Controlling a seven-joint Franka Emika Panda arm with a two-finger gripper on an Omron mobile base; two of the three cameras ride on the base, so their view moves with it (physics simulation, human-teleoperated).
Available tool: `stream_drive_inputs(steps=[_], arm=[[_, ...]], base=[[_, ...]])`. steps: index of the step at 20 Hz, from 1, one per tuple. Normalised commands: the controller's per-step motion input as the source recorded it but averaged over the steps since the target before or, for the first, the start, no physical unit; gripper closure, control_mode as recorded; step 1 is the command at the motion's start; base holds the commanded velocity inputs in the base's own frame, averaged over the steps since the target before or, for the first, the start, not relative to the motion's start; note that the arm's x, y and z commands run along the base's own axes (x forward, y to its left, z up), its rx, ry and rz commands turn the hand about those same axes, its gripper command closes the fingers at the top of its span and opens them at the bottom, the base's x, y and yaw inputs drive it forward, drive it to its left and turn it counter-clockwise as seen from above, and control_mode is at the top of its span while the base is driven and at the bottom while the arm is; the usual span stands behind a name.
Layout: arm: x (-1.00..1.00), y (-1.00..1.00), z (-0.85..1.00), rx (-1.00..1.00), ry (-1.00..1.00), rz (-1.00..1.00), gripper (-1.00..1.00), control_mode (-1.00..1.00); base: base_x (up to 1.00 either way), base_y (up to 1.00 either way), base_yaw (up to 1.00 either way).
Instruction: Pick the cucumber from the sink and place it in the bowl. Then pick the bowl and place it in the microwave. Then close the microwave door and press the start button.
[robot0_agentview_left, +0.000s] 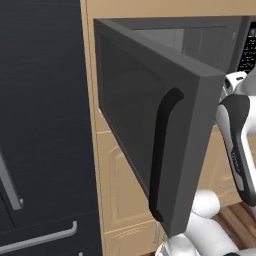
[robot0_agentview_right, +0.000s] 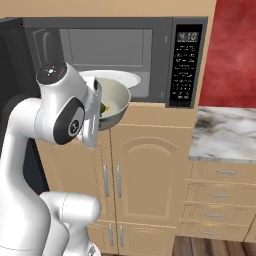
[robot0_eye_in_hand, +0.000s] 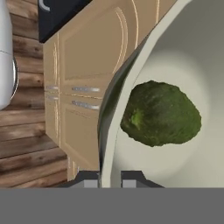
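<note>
Gripper (robot0_eye_in_hand: 109, 179) pinching bowl (robot0_eye_in_hand: 183, 57) rim, cucumber (robot0_eye_in_hand: 159, 113) inside, fingertips visible.

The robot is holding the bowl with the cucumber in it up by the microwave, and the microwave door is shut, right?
Not quite. The microwave door is open, as the left base view shows. The rest is right: the hand holds the bowl with the cucumber inside, by the microwave.

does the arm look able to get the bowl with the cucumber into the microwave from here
Probably yes. The gripper pinches the rim of the wide cream-white bowl, stubby green cucumber inside, right at the dark grey microwave opening. Its wide grey door stands swung open, with nothing visibly blocking the way.
</note>
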Motion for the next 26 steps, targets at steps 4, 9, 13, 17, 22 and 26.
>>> stream_drive_inputs(steps=[4, 9, 13, 17, 22, 26], arm=[[0.00, 0.00, 0.00, 0.00, 0.00, 0.00, 1.00, 1.00], [0.00, 0.00, 0.00, 0.00, 0.00, 0.00, 1.00, 1.00], [0.00, 0.00, 0.00, 0.00, 0.00, 0.00, 1.00, 1.00], [0.16, 0.04, 0.00, 0.00, 0.00, 0.00, 1.00, -1.00], [0.72, 0.44, 0.00, -0.02, 0.00, 0.00, 1.00, -1.00], [0.97, 0.32, 0.01, 0.00, 0.00, 0.00, 1.00, -1.00]], base=[[0.04, 0.03, 0.09], [0.07, 0.00, 0.03], [0.06, 0.00, 0.00], [0.01, 0.00, 0.00], [0.00, 0.00, 0.00], [0.00, 0.00, 0.00]])
